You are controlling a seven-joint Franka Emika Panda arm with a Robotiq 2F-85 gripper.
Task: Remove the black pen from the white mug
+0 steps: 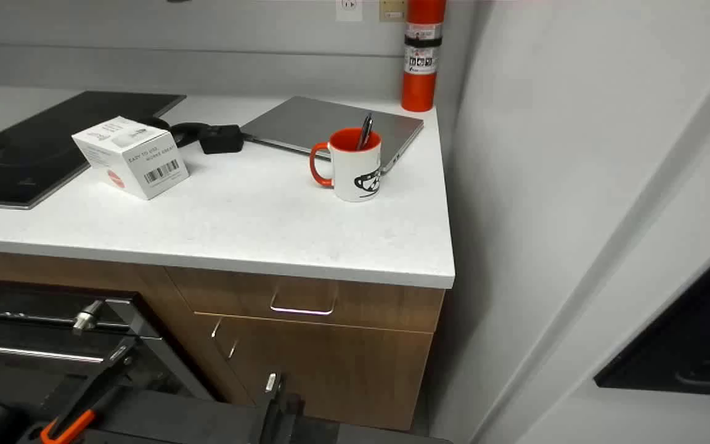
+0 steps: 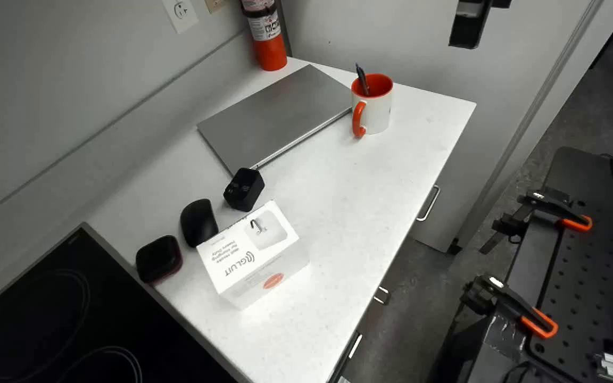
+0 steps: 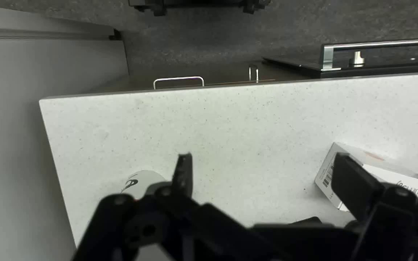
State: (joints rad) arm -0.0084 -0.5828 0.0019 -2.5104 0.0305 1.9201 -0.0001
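Observation:
The white mug (image 1: 347, 172) with red interior and red handle stands upright near the counter's right end; an exterior view also shows the mug (image 2: 378, 113). The black pen (image 1: 365, 131) leans inside it, its upper end above the rim; the pen (image 2: 362, 78) shows there too. In the wrist view my gripper (image 3: 263, 156) is open with nothing between its fingers, above the counter. The mug (image 3: 143, 180) lies left of the left finger and is partly hidden by it. The pen is hidden in that view. A dark gripper part hangs at the top edge of an exterior view (image 2: 467, 26).
A closed grey laptop (image 1: 324, 120) lies behind the mug. A red fire extinguisher (image 1: 420, 86) stands at the back corner. A white box (image 2: 256, 255), a black block (image 2: 244, 189) and a black mouse (image 2: 198, 222) lie near the cooktop (image 2: 46, 319). A grey wall (image 1: 546, 185) borders the counter's end.

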